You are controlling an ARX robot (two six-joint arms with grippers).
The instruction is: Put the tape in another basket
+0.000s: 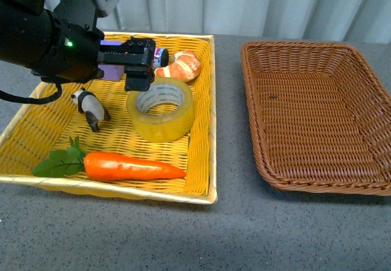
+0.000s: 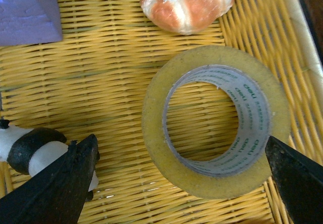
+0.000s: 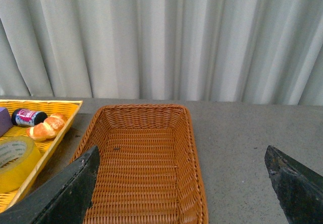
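The tape (image 1: pixel 160 110), a yellowish roll with a pale printed core, lies flat in the yellow tray (image 1: pixel 201 161). In the left wrist view the tape (image 2: pixel 156 133) sits between my spread black fingers (image 2: pixel 55 188). My left gripper (image 1: pixel 139 71) is open and hovers just above the roll's far-left edge. The brown wicker basket (image 1: pixel 256 130) stands empty to the right. In the right wrist view the basket (image 3: pixel 189 148) lies below my right gripper (image 3: pixel 184 188), which is open and empty; the tape's edge (image 3: pixel 15 166) also shows there.
In the yellow tray: a toy panda (image 1: pixel 90 107), a plastic carrot (image 1: pixel 128 166), a croissant (image 1: pixel 181 66), a small bottle (image 1: pixel 160 56) and a purple block (image 2: pixel 25 12). Grey tabletop (image 1: pixel 232 234) lies between the baskets. A pale curtain (image 3: pixel 166 37) hangs behind.
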